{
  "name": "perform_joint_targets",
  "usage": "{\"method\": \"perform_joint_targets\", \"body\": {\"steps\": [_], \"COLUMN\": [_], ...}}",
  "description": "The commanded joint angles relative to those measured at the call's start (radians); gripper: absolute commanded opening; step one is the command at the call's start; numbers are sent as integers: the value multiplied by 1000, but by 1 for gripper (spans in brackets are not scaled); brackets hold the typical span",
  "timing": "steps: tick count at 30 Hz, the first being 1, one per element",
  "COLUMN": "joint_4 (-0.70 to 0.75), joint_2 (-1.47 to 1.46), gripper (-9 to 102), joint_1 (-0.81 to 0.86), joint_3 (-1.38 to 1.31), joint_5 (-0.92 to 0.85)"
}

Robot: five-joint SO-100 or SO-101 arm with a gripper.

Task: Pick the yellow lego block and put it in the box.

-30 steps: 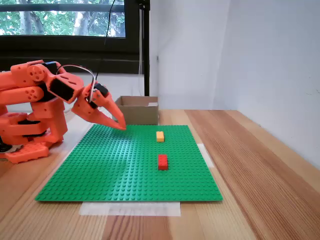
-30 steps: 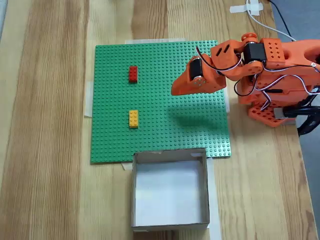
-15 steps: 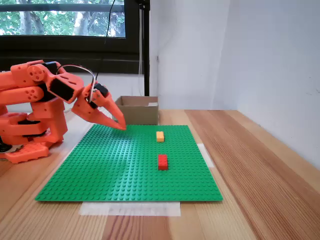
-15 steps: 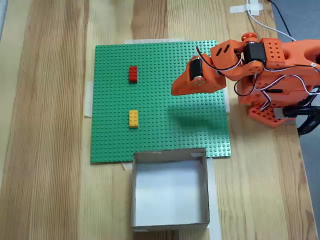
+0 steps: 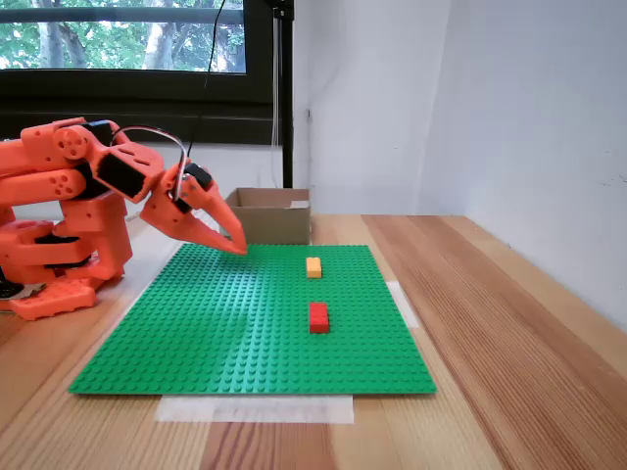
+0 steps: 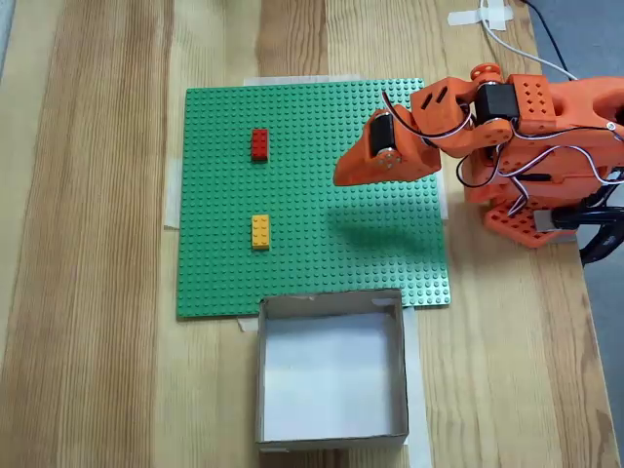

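The yellow lego block [image 5: 313,266] [image 6: 260,232] lies on the green baseplate [image 5: 245,323] [image 6: 322,263], apart from everything. The brown cardboard box [image 5: 269,215] [image 6: 331,429] stands just off the plate's edge, and nothing lies in it. My orange gripper [image 5: 238,246] [image 6: 338,178] hovers above the plate, shut, nothing held. In the top-down fixed view it is right of and above the yellow block. In the side fixed view it is left of the block, tips pointing down toward the plate.
A red brick [image 5: 318,316] [image 6: 259,144] lies on the same plate. The arm's base [image 5: 59,264] [image 6: 546,185] stands beside the plate. White tape [image 5: 255,408] holds the plate on the wooden table. A wall runs on the right in the side fixed view.
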Motion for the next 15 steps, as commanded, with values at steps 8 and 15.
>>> {"method": "perform_joint_targets", "body": {"steps": [8,15], "joint_4": [2,-8], "joint_2": [6,-9], "gripper": [-1,-1], "joint_1": [3,2], "joint_3": [5,2], "joint_5": [2,0]}}
